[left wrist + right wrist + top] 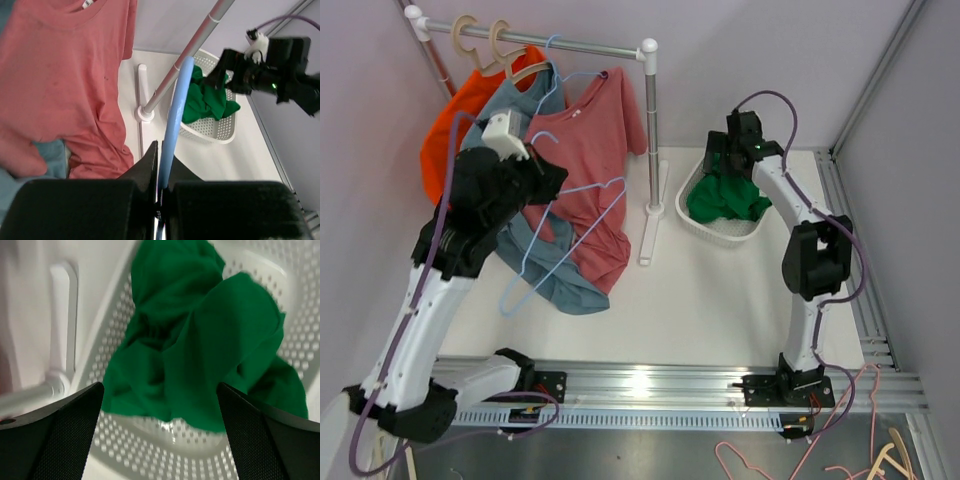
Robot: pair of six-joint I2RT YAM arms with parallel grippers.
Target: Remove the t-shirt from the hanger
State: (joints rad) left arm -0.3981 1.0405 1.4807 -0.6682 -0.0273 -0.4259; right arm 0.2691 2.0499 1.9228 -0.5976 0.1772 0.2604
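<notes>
A bare light-blue hanger (592, 186) hangs in front of a red t-shirt (590, 140) on the rail. My left gripper (552, 182) is shut on it; in the left wrist view the blue bar (175, 115) runs up out of the closed left gripper (165, 150). A green t-shirt (725, 200) lies crumpled in the white basket (720, 232). My right gripper (722, 165) hovers open just above it. In the right wrist view the green t-shirt (200, 340) lies below the right gripper (160, 390), its fingers (50, 430) wide apart and empty.
The clothes rail (560, 42) also carries an orange shirt (450, 120) and a grey-blue shirt (545, 270) on wooden hangers (470, 35). The rack's post (653, 140) stands between the shirts and the basket. Spare hangers (880, 460) lie at the bottom right.
</notes>
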